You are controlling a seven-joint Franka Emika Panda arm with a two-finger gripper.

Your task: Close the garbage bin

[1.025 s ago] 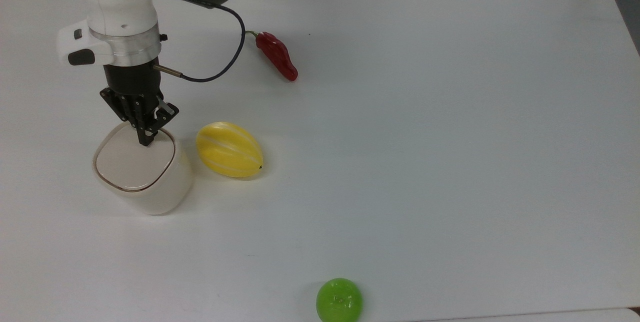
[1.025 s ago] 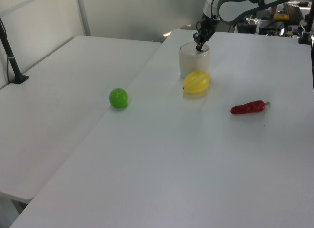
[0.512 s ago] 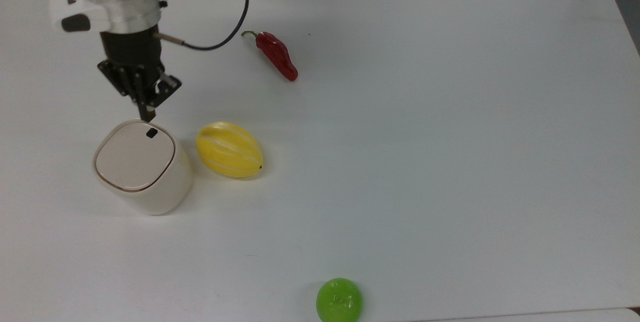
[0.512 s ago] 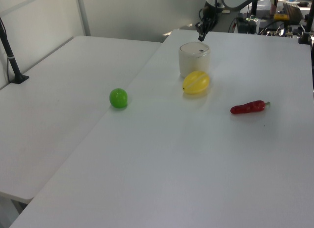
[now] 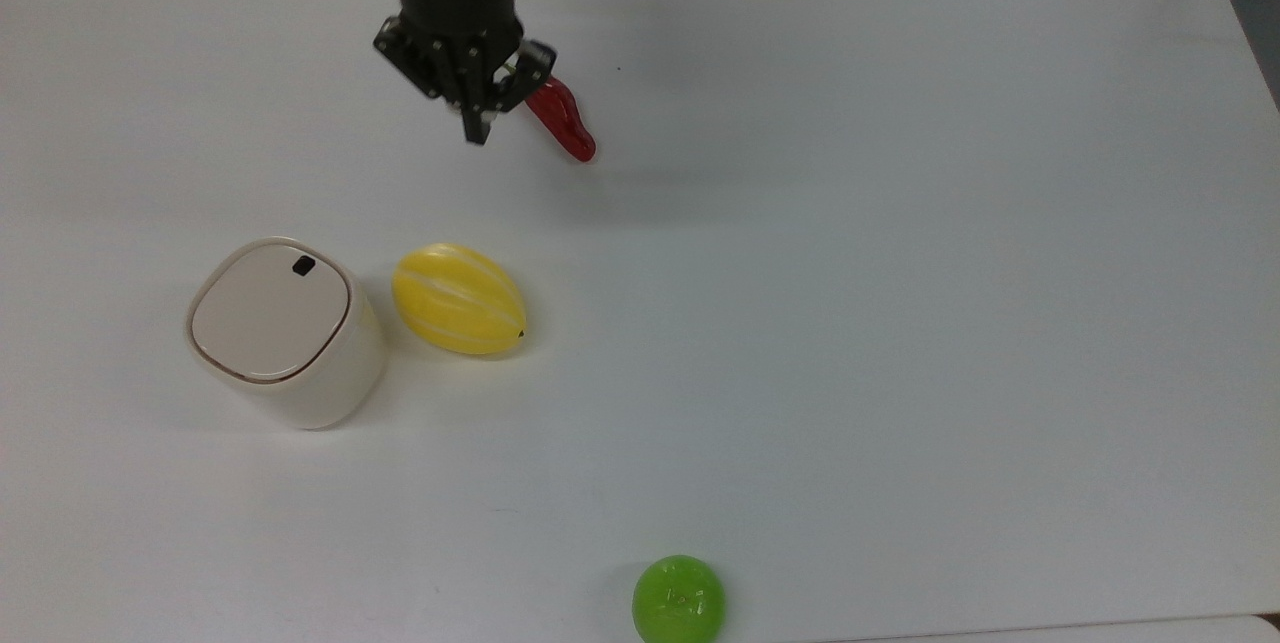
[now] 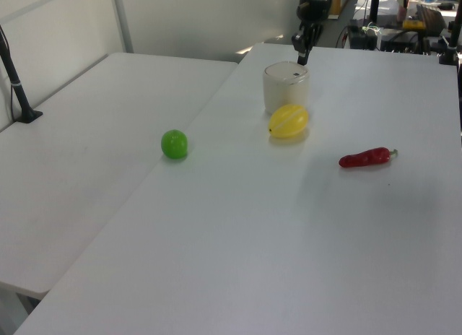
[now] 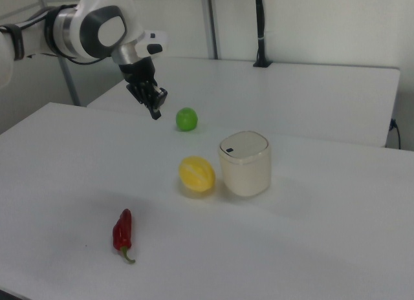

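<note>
A: Top view: the garbage bin sits at the top view's left, a smooth cream tub with a rounded-square top, flat lid down, small black mark near one corner.

B: Just beside it, a glossy yellow melon with pale ribs. A shiny red chili lies farther up, a round green fruit near the bottom edge.

A: Matte white counter; right view shows a second white table and pale walls behind.

B: And the claw?

A: Black, pinched together, gripping nothing, hanging above the counter, well apart from the bin.
</note>
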